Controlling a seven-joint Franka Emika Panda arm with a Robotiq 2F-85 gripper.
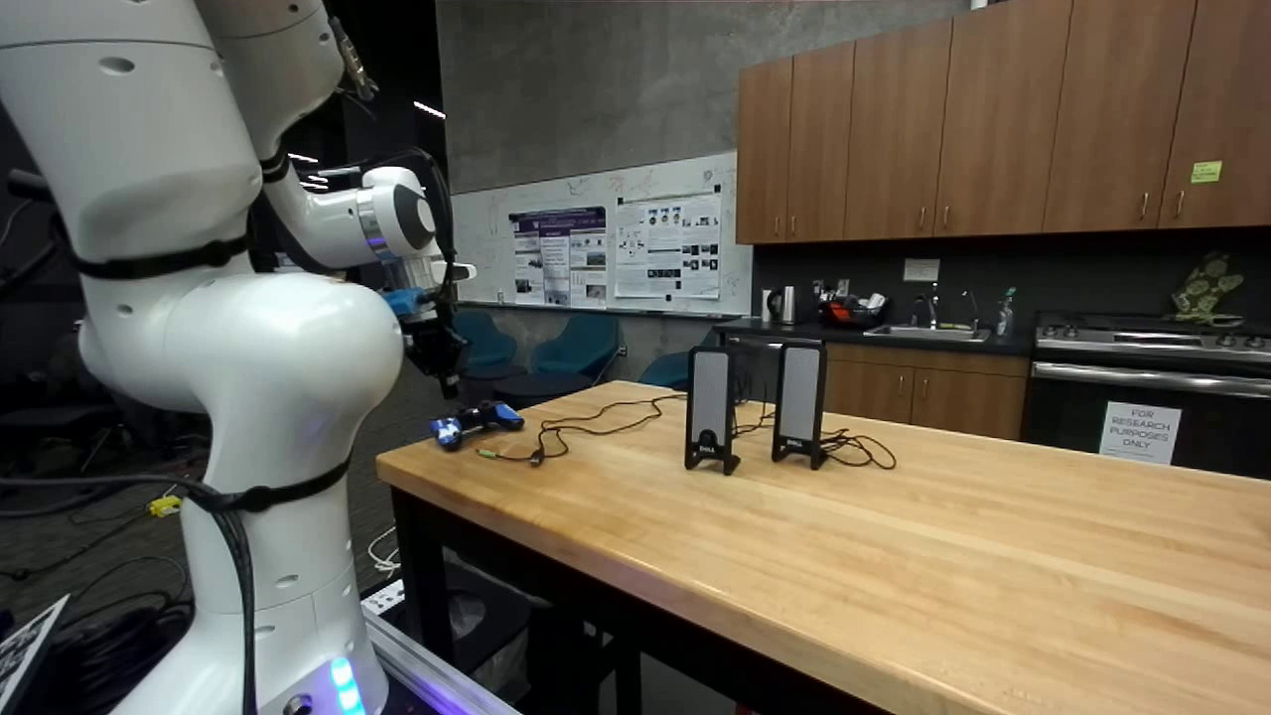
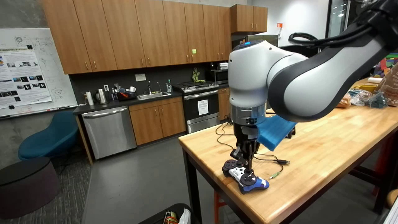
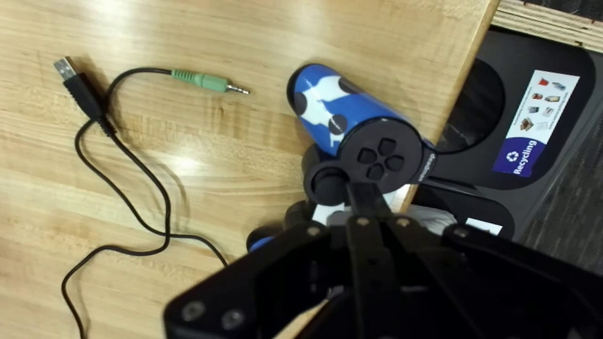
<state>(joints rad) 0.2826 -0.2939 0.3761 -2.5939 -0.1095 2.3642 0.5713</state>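
In an exterior view I see a plastic game controller (image 1: 479, 420), blue, white and black, near the corner of the pale, grainy wooden desk (image 1: 923, 546); the black fingers (image 1: 450, 382) hang just above it, and two slim speakers (image 1: 710, 402) with grey mesh faces stand upright farther along, a stretch of wood between. In an exterior view the controller's round grips and thumbsticks show, close beside the desk's softly rounded edge, with smooth grey floor (image 2: 140, 177) beyond and below. In the wrist view the fingers, dull black with bright screws, are pressed together over the controller's middle. From that angle the controller's shoulder overlaps the edge, a black recycling bin (image 3: 551, 141) lower down; a ribbed green audio plug (image 3: 207, 82) and a metal-tipped USB plug (image 3: 87, 96) lie near it on glossy wood.
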